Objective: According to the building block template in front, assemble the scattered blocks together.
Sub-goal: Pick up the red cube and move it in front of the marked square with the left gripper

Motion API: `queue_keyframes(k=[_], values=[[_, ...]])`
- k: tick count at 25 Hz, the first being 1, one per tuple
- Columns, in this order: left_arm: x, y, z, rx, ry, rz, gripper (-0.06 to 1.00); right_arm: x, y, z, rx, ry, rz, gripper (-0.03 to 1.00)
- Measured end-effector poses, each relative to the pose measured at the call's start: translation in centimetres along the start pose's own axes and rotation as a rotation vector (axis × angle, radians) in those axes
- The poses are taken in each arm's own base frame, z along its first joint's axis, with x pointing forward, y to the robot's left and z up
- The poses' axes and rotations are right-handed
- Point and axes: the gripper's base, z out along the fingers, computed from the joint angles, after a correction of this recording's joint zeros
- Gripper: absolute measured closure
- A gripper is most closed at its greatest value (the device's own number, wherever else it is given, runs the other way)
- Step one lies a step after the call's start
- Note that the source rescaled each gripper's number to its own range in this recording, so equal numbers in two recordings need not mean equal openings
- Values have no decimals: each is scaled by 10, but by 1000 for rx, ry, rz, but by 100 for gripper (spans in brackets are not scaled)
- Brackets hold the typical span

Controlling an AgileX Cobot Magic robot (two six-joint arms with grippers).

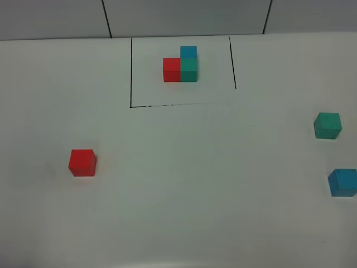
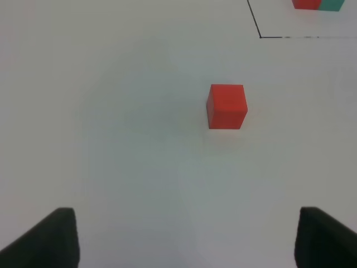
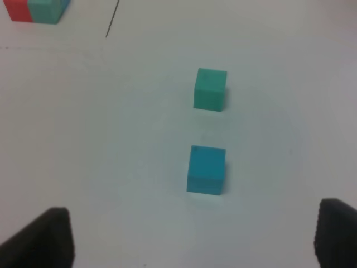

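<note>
The template (image 1: 181,66) stands at the back middle inside a black drawn outline: red, teal-green and blue cubes joined in an L. Its corner shows in the left wrist view (image 2: 318,4) and the right wrist view (image 3: 36,10). The loose red cube (image 1: 82,162) lies at the left, also in the left wrist view (image 2: 226,106). The loose teal-green cube (image 1: 327,125) and blue cube (image 1: 342,182) lie at the right edge, also in the right wrist view (image 3: 210,89) (image 3: 206,170). The left gripper (image 2: 184,240) and right gripper (image 3: 189,243) are open, empty, well short of the cubes.
The white table (image 1: 195,184) bears only the cubes and the drawn outline (image 1: 131,72). A grey panelled wall (image 1: 184,17) runs along the back edge. The blue cube sits right at the frame's right edge in the exterior view.
</note>
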Motion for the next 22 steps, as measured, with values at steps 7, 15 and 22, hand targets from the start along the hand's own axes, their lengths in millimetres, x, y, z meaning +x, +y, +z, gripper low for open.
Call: queue_keyframes(k=[7,15,22], values=[[0,0,0,0,0,0,19,0,0,0,0,0,0,9],[0,0,0,0,0,0,19,0,0,0,0,0,-1,9],[0,0,0,0,0,-1,19,0,0,0,0,0,-1,9]])
